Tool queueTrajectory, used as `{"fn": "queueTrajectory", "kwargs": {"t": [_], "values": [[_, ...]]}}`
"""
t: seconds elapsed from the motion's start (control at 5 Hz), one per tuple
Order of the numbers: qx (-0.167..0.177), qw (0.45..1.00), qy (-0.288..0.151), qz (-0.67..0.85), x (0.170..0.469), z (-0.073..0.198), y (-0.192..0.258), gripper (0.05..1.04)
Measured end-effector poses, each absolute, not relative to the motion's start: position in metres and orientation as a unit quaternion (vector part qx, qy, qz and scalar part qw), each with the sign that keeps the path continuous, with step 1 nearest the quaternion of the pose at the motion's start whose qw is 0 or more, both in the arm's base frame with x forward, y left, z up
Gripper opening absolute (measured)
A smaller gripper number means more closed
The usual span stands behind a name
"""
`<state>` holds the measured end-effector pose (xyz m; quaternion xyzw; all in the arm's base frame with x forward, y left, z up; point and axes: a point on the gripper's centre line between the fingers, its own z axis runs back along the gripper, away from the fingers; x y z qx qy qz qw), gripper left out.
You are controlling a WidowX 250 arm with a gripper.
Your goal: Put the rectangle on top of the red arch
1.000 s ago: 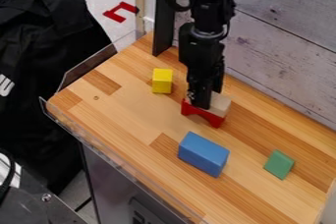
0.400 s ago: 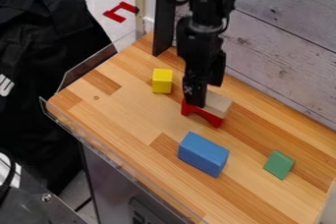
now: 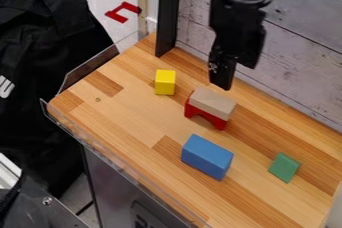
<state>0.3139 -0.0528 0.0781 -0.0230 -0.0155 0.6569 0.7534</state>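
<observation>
Saw beige rectangular block (image 3: 212, 103) atop red arch (image 3: 206, 116), end effector (image 3: 226, 79) apart toward 1 o'clock; couldn't tell whether open or closed.

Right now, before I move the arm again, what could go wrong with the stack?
The beige rectangular block lies on the red arch with nothing visible fastening it, so a bump could probably slide it off. The gripper hangs close to the stack; lowering it or sweeping it toward the blue block might knock the beige piece or tip the arch.
</observation>
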Motion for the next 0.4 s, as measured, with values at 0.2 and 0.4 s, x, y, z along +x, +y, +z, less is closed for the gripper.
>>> {"fn": "queueTrajectory", "kwargs": {"t": [0.2,0.4], "values": [[-0.045,0.827,-0.019,0.561,0.299,0.095,-0.086,1.000],[-0.037,0.893,-0.014,0.448,0.265,0.097,-0.118,1.000]]}}
